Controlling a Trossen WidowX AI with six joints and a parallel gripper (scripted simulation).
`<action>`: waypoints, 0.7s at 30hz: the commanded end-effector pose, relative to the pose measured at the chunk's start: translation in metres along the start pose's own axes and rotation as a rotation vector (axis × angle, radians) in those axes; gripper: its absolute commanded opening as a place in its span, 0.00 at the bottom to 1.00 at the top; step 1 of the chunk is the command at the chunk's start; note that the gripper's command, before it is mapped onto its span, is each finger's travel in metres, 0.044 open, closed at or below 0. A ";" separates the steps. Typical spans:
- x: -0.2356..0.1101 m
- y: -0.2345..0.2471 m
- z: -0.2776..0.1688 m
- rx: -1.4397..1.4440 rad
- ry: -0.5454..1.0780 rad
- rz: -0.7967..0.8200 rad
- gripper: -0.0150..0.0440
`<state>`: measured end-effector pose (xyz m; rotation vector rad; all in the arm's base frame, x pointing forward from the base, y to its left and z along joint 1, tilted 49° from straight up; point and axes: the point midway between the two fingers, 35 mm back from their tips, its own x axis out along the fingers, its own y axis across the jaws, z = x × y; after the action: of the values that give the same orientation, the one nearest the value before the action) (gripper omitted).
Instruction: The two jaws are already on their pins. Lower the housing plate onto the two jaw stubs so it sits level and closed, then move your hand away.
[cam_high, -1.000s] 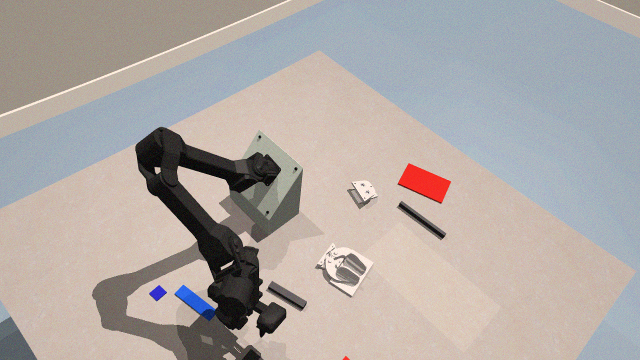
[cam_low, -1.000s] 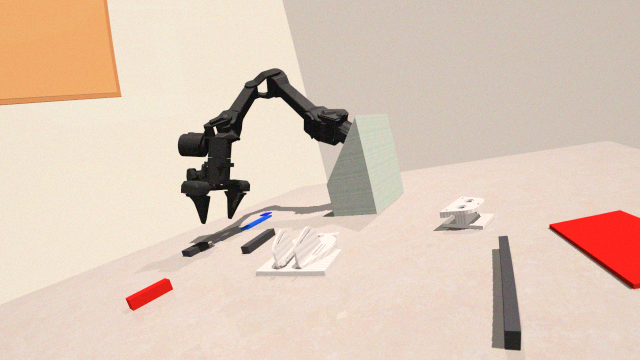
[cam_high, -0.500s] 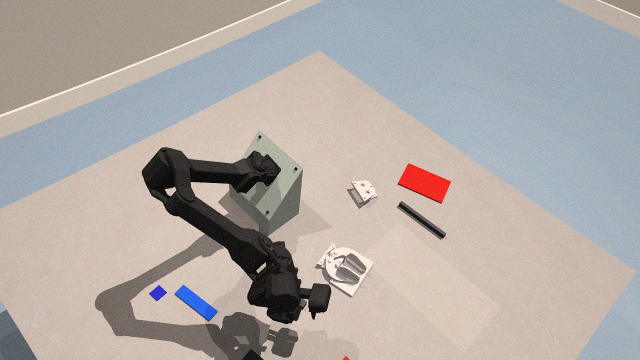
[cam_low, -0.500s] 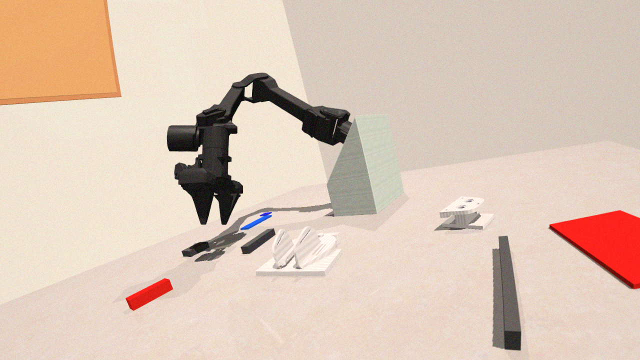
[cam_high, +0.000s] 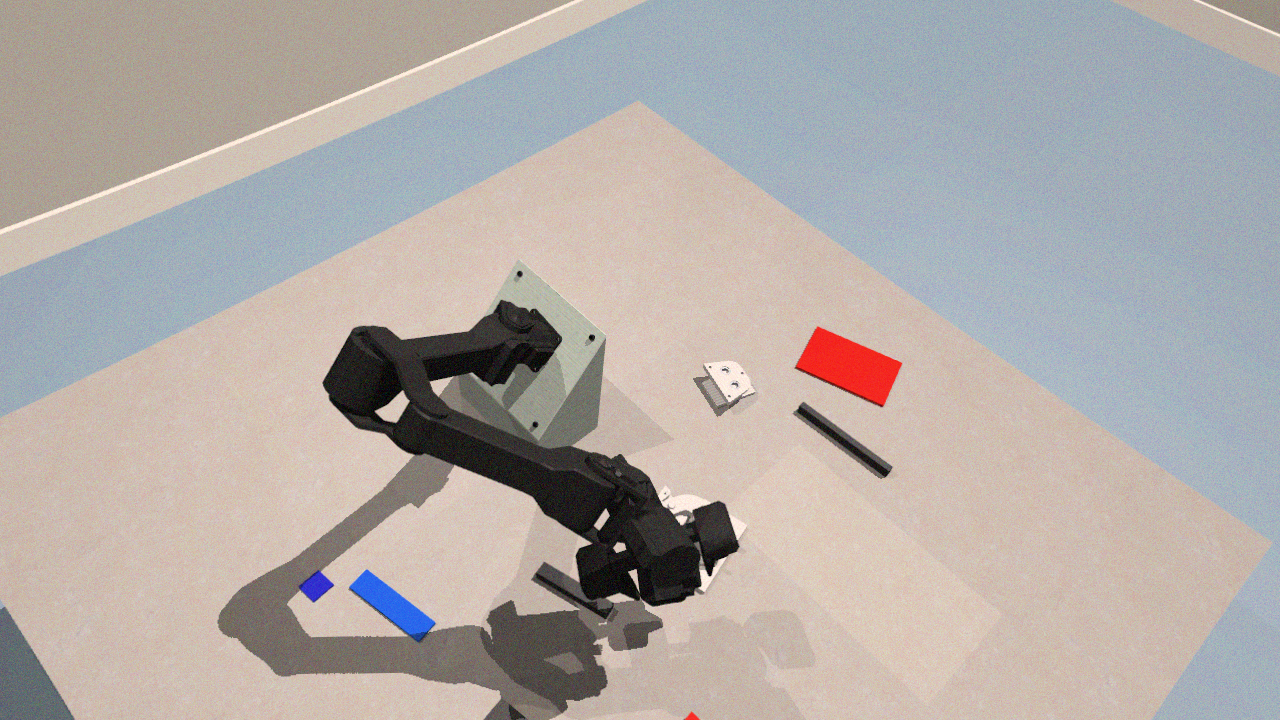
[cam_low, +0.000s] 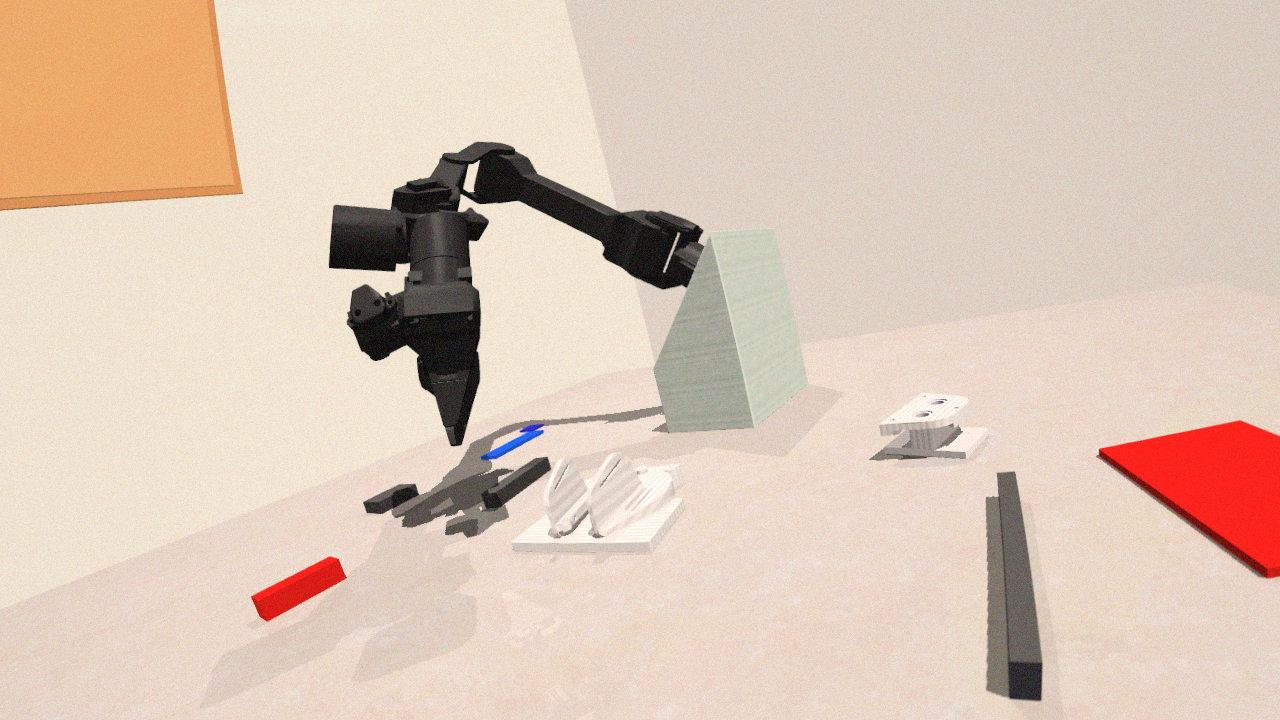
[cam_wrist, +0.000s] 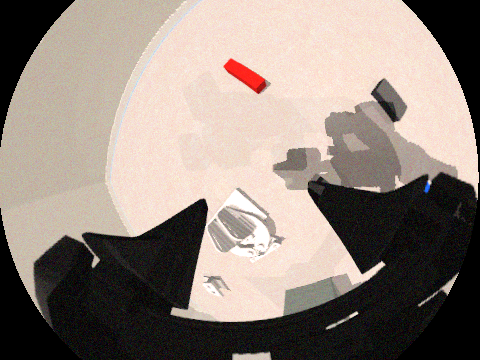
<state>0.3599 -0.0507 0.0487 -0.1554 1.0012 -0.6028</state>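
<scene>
The white housing plate (cam_high: 734, 374) (cam_low: 944, 402) sits raised on a small stand right of the green block; it is small in the wrist view (cam_wrist: 214, 286). Two white jaws (cam_low: 612, 497) (cam_wrist: 232, 223) stand on a flat white base (cam_low: 581, 544) (cam_wrist: 239, 198), angled upward side by side. The jaw stubs are too small to make out clearly. My gripper (cam_high: 673, 583) (cam_low: 456, 438) (cam_wrist: 258, 195) is open and empty, in the air well above the table. It partly hides the jaw base in the top view. The housing plate is well away from the fingers.
A green wedge block (cam_high: 572, 358) (cam_low: 729, 349) stands at the arm's base. Dark bars (cam_high: 844, 438) (cam_low: 1018, 582), a red slab (cam_high: 848, 365) (cam_low: 1199, 488), a red bar (cam_low: 298, 588) (cam_wrist: 245, 76) and a blue strip (cam_high: 392, 604) (cam_low: 512, 444) lie around the jaws.
</scene>
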 end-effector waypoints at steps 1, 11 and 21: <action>0.002 0.030 -0.014 -0.130 0.040 0.029 1.00; 0.000 0.087 -0.054 -0.414 0.117 0.072 1.00; -0.008 0.125 -0.101 -0.695 0.179 0.079 1.00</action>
<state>0.3330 0.0573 -0.0351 -0.6002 1.3086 -0.2373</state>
